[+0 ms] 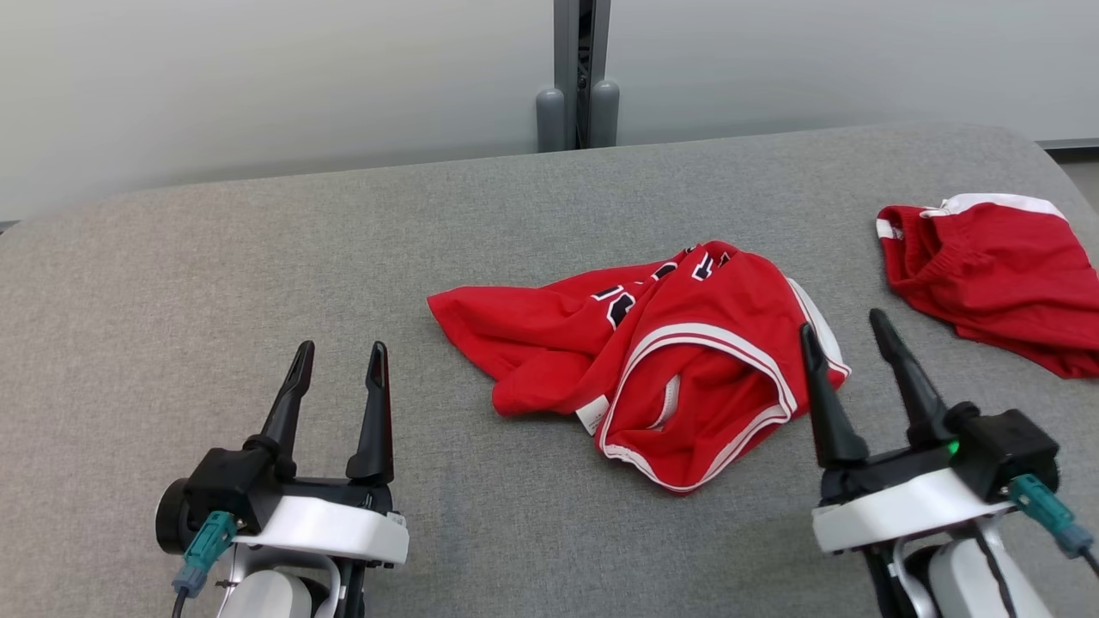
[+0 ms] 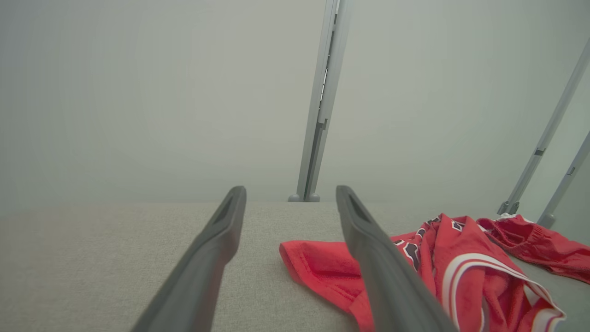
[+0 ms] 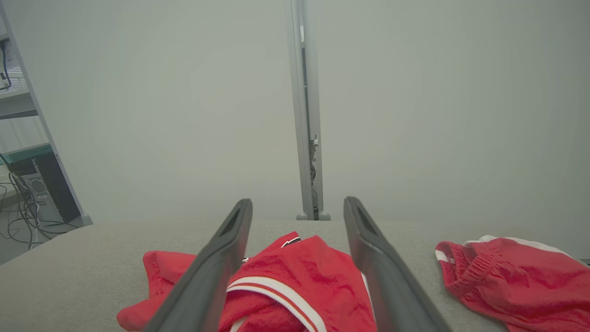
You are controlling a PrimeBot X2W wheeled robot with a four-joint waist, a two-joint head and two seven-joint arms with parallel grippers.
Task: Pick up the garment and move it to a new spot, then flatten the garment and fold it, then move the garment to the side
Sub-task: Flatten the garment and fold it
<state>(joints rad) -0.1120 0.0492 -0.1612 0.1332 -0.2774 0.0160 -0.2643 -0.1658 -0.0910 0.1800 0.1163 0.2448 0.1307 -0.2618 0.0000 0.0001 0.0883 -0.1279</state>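
Note:
A crumpled red garment (image 1: 652, 360) with white trim and black lettering lies on the grey padded table (image 1: 258, 257), a little right of centre. My left gripper (image 1: 340, 350) hovers open at the lower left, well left of the cloth, with nothing between its fingers. My right gripper (image 1: 841, 324) is open at the lower right, its left fingertip over the garment's right edge. In the left wrist view the garment (image 2: 461, 267) lies right of the open gripper (image 2: 290, 191). In the right wrist view the garment (image 3: 304, 272) lies beneath and between the open gripper's (image 3: 298, 202) fingers.
A second red piece with a white waistband (image 1: 996, 266) lies near the table's right edge, also seen from both wrists (image 2: 534, 242) (image 3: 511, 272). A grey post (image 1: 579, 77) stands behind the far edge against a pale wall. Bare grey surface spreads across the left half.

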